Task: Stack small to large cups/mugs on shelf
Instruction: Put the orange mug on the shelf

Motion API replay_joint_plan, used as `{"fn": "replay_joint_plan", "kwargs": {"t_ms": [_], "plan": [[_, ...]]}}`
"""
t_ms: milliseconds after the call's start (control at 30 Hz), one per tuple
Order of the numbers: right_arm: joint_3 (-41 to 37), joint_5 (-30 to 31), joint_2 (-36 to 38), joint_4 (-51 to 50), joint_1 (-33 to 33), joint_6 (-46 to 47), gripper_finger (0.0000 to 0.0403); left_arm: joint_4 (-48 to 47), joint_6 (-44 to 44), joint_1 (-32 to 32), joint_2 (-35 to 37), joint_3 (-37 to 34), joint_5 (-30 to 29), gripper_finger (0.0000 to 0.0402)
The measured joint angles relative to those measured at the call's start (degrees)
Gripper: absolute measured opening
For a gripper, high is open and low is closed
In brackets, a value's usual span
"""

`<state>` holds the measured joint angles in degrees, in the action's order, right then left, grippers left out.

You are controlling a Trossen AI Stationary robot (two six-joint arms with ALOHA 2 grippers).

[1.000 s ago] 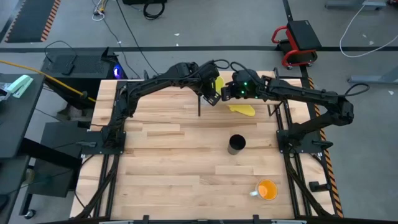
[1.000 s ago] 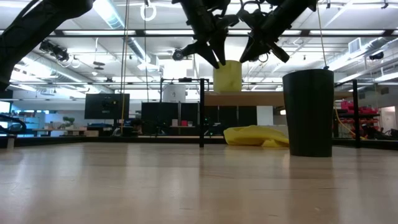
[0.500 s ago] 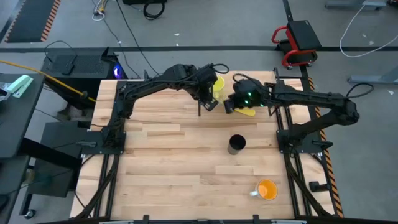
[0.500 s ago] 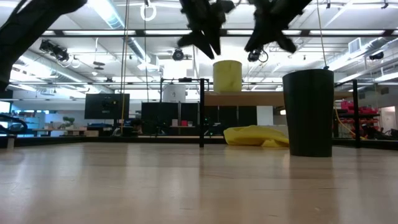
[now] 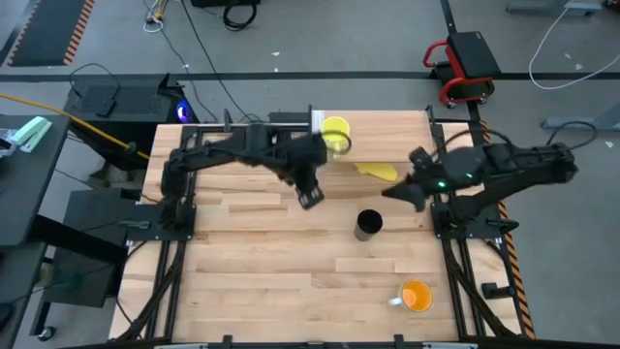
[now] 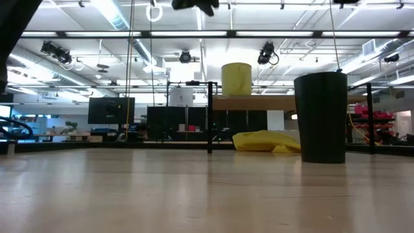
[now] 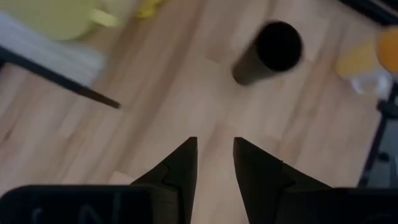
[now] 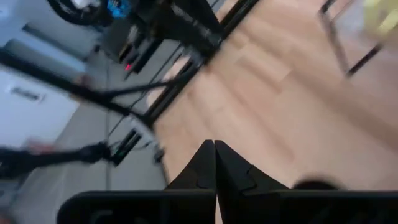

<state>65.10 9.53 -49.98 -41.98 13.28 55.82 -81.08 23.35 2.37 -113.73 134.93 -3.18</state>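
Note:
The small yellow mug (image 5: 335, 134) stands upright on the pale wooden shelf (image 6: 259, 102) at the table's far edge; it also shows in the low view (image 6: 237, 79) and the left wrist view (image 7: 56, 12). The black cup (image 5: 368, 225) stands on the tabletop mid-right, and it shows in the left wrist view (image 7: 267, 53). The orange mug (image 5: 417, 296) stands near the front right. My left gripper (image 5: 310, 194) is open and empty above the table, left of the black cup; its fingertips show in its wrist view (image 7: 214, 146). My right gripper (image 5: 402, 191) is shut and empty, right of the black cup; it also shows in its wrist view (image 8: 214, 149).
A flat yellow lump (image 5: 380, 171) lies on the table under the shelf. Thin black shelf posts (image 6: 209, 116) stand at the far edge. Bare planks (image 5: 252, 262) fill the table's left and near parts.
Both grippers have drawn up and away from the yellow mug on the shelf. My left gripper has gone toward the table's near edge; my right gripper has gone toward the right and near edges. The mug stays upright on the shelf.

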Motion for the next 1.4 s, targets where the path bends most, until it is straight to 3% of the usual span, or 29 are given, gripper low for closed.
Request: {"fn": "replay_joint_plan", "kwargs": {"t_ms": [267, 433, 667, 833, 1000, 1167, 1400], "plan": [[0.00, 5.46, 0.59, -16.93, 16.41, 22.56, 0.0002, 0.55, 0.00, -8.44, -0.68, -0.02, -7.42, 0.0107], [0.00, 8.52, -2.11, -18.98, 25.08, 34.63, 0.0002, 0.99, 0.01, -11.23, -0.63, -0.45, -13.14, 0.0107], [0.00, 12.93, -8.82, -19.06, 34.99, 48.67, 0.0002, 5.45, -0.02, -12.63, -0.59, -10.25, -14.01, 0.0107], [0.00, 14.70, -13.32, -19.29, 38.08, 55.24, 0.0003, 9.46, 0.02, -13.76, -0.81, -18.33, -13.24, 0.0104], [0.00, 13.81, -15.69, -20.16, 40.27, 58.17, 0.0003, 11.98, 3.17, -15.88, -0.75, -20.41, -10.66, 0.0096], [0.30, 7.94, -14.03, -25.88, 42.17, 58.62, 0.0003, 21.61, 5.32, -17.44, -0.74, -20.74, -10.48, 0.0087], [9.20, 4.08, -13.37, -38.44, 46.25, 50.27, 0.0003, 37.03, 17.17, -15.92, -0.70, -20.72, -10.73, 0.0078]]}}
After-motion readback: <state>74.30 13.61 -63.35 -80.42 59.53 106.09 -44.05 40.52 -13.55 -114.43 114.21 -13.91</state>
